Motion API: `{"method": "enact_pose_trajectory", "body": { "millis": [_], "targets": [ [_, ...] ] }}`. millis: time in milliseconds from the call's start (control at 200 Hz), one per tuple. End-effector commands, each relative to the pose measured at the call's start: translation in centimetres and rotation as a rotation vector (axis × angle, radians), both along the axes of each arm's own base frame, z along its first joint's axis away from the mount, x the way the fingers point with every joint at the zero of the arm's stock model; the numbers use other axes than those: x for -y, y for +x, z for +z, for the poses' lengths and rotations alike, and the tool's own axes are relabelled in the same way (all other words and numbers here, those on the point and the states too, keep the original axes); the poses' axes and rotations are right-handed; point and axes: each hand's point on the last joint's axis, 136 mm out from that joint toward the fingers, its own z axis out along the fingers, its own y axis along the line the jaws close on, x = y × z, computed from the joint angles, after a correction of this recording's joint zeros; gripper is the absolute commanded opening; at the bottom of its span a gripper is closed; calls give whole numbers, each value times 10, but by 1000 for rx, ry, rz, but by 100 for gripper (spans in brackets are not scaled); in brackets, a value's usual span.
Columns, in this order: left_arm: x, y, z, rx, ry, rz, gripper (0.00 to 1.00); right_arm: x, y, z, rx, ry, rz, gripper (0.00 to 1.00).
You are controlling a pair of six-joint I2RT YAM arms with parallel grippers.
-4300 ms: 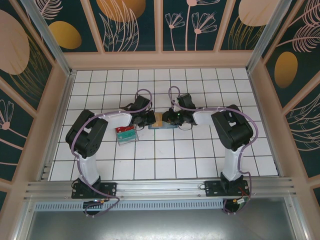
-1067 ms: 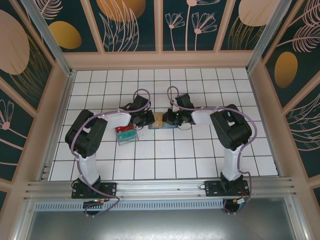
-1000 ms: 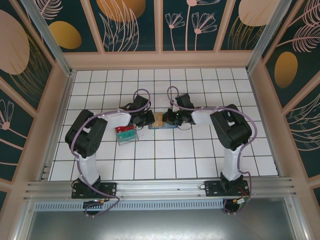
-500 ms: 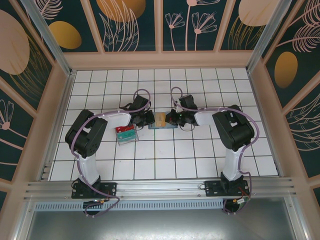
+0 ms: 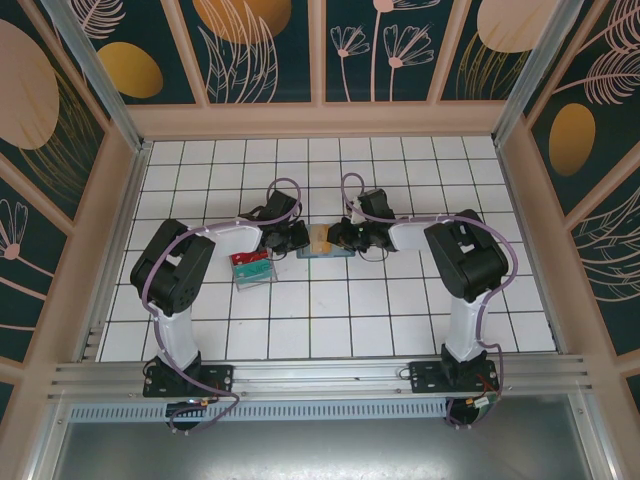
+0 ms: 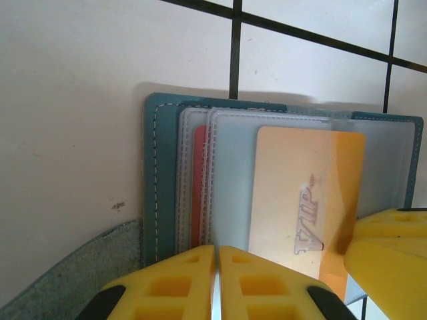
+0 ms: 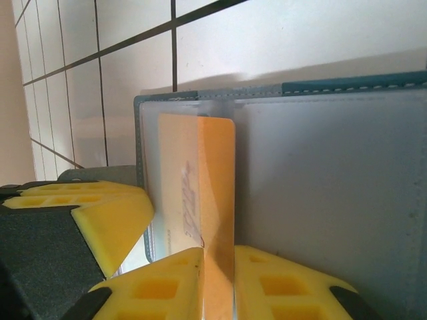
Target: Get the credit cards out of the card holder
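Note:
The teal card holder (image 6: 160, 180) lies flat on the white tiles, and in the top view it sits between the two grippers (image 5: 326, 252). A yellow credit card (image 6: 300, 193) marked VIP sticks partly out of a frosted pocket. The red credit card (image 6: 198, 193) shows as a thin strip in the pocket beside it. My left gripper (image 6: 217, 248) is shut on the thin edge of a frosted pocket. My right gripper (image 7: 219, 252) straddles the bare orange strip of the yellow card (image 7: 217, 180), its jaws a narrow gap apart.
A clear plastic tray (image 5: 252, 267) with red and green contents lies on the tiles just left of the left gripper (image 5: 300, 238). White tiled floor stretches around both arms, bounded by the tan frame walls (image 5: 120, 190).
The right gripper drew slightly right with the yellow card, then came back left toward the holder, and its jaws are closing. The left gripper has kept still.

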Motion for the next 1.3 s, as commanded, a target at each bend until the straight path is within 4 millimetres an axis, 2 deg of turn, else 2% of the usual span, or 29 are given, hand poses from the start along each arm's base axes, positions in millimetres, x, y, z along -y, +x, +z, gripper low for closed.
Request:
{"method": "enact_pose_trajectory", "body": {
  "millis": [0,50,135,541,721,891,1051,1296],
  "targets": [
    [-8,-13,-21,-68,39,-6,12,-1,3,-1,-6,15,-2,13],
    [-9,-13,-22,-71,44,-6,13,2,3,-3,-10,4,-10,8],
    [-10,-14,-25,-75,54,-7,12,8,4,-6,-16,0,-19,5],
    [-13,-15,-29,-83,78,-10,11,39,7,-5,-18,-1,-29,0],
    [-12,-13,-27,-81,77,-11,11,53,5,2,-2,4,-51,0],
    [-9,-10,-22,-72,68,-13,12,60,6,17,38,23,-71,0],
    [0,-2,-1,-39,15,-12,18,64,11,35,78,46,-89,0],
    [26,15,64,65,-189,13,34,68,19,70,148,98,-109,0]
  ]
}}
